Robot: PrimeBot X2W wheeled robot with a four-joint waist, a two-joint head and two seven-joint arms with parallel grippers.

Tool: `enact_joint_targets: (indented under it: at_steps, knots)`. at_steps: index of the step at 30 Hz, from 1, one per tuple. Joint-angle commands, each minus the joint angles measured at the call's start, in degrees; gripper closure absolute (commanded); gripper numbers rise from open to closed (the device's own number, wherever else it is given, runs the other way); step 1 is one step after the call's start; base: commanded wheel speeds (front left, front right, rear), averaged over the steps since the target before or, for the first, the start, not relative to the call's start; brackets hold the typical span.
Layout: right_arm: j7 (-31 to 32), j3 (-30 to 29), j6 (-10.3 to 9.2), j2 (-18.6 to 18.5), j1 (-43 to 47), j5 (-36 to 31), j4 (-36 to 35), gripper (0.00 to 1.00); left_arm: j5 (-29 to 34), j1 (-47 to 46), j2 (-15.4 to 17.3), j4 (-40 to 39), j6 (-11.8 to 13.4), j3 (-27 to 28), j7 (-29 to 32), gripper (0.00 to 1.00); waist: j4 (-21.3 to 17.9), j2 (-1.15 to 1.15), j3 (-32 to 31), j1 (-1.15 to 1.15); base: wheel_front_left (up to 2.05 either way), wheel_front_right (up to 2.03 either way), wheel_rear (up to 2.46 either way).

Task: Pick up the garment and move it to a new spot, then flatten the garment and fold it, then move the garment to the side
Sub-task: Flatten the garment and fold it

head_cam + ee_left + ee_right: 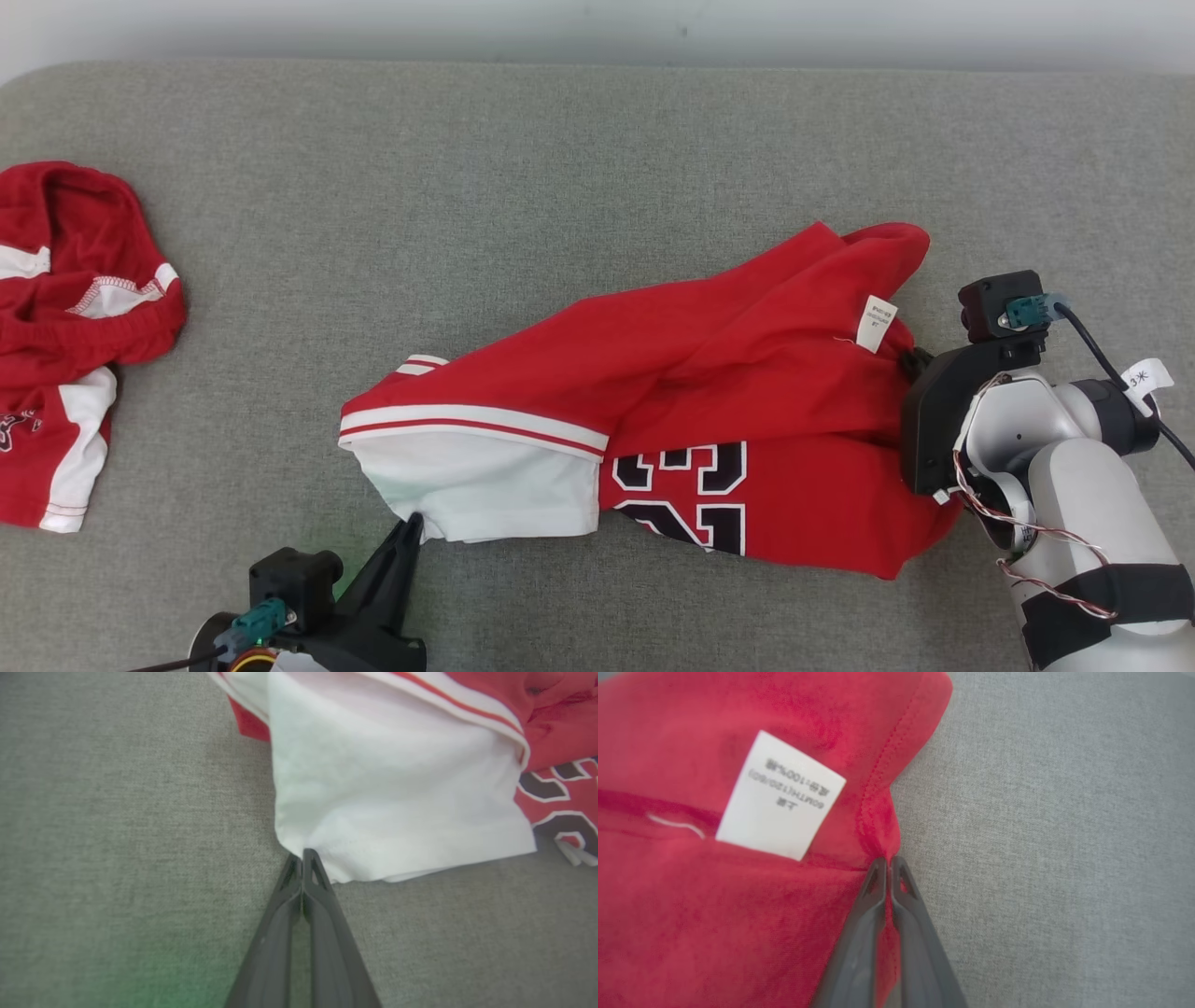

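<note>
Head view: the red garment [709, 373] lies stretched across the middle and right of the grey worktop [467, 187], creased and partly folded over itself. Its white sleeve [485, 485] is at the near left end, and a dark number print [691, 495] faces up beside it. A white care label [876, 324] shows near the far right end. The left tool [411, 527] reaches up from the lower left and meets the sleeve's near corner. The right tool [915, 357] meets the garment's right edge, its fingertips largely hidden by cloth. A second red garment [75, 308] with white panels lies crumpled at the far left, well apart.

Left wrist view: the left tool [303, 854] has its fingers pressed together, and the tips pinch the corner of the white sleeve [373, 788], which rests on the worktop [117, 835].

Right wrist view: the right tool [888, 861] is closed, its tips clamped on a bunched fold of the garment's [691, 928] red hem, just beside the care label [780, 795]. Bare worktop [1064, 835] lies to one side.
</note>
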Motion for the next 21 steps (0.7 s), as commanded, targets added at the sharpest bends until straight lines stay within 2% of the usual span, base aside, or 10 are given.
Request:
enact_joint_targets:
  at_steps: [1, 7, 13, 17, 21]
  knots:
    - [-0.8, 0.4, -0.13, -0.2, -0.2, -0.3, -0.1, 1.0, 0.1, -0.1, 0.1, 0.5, 0.3, -0.1, -0.2, 1.0, 0.0, 0.0, -0.2, 0.0, 0.0, 0.0, 0.0]
    - [-4.3, 0.5, -0.13, -1.3, -0.2, 0.1, -2.2, 1.0, -0.4, -0.5, 0.1, -1.2, 0.8, 1.8, -3.3, 1.0, 0.0, 0.0, -1.3, 0.0, 0.0, 0.0, 0.0]
    - [-4.2, -1.1, -0.13, -2.9, 2.9, -0.8, -6.5, 1.0, -1.3, 0.5, 1.2, -5.4, 0.7, 2.8, -3.6, 1.0, -0.1, 0.0, -2.4, 0.0, 0.0, 0.0, 0.0]
    - [-5.7, -5.6, -0.13, -3.0, 6.1, -5.1, -13.6, 1.0, -1.9, 1.7, 1.8, -8.4, 1.3, 3.0, -3.2, 1.0, -0.3, 0.0, -2.9, 0.0, 0.0, 0.0, 0.0]
    - [-9.2, -9.2, -0.13, -1.3, 9.4, -9.5, -22.4, 1.0, -2.5, 3.2, 2.4, -10.7, 2.1, 3.3, -2.9, 1.0, -0.5, 0.0, -3.8, 0.0, 0.0, 0.0, 0.0]
